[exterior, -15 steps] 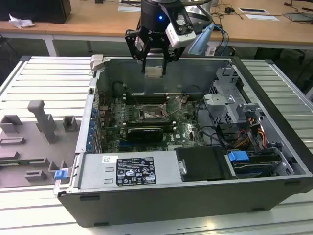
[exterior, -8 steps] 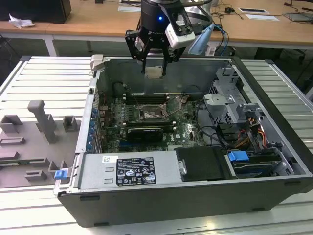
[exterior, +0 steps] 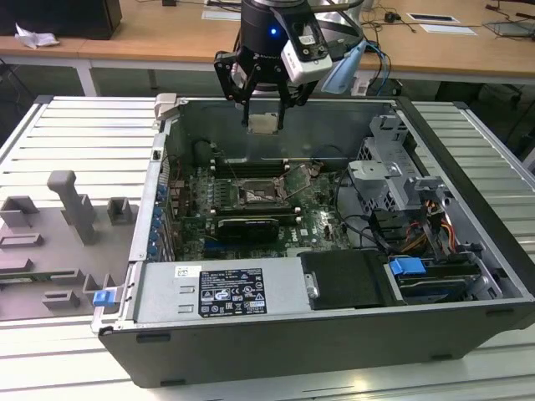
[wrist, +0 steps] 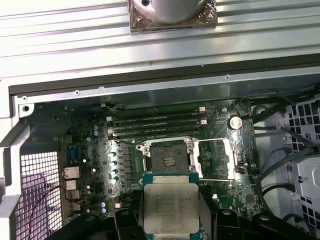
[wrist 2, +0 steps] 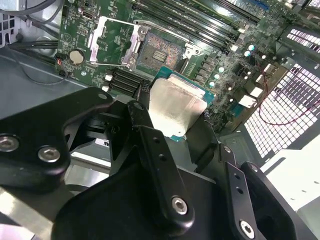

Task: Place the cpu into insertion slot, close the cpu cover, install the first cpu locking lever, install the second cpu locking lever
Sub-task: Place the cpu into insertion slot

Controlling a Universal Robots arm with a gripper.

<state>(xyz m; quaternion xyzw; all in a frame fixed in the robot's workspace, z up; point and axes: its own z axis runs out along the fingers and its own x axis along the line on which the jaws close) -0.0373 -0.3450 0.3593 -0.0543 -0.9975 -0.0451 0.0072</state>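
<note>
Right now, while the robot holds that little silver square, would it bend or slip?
Probably stiff: the cpu looks like a flat metal-topped plate, so it shouldn't flop. It may be slippery, since its top is smooth and shiny and the gripper pinches just two sides. Being thin, it's likely light.

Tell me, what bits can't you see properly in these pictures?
- cpu: one edge runs off the first wrist view, and its underside faces away from both wrist views.
- Same chip in the second wrist view: the black jaws holding it cover part of it.
- insertion slot: its contacts are too small in the exterior view.
</note>
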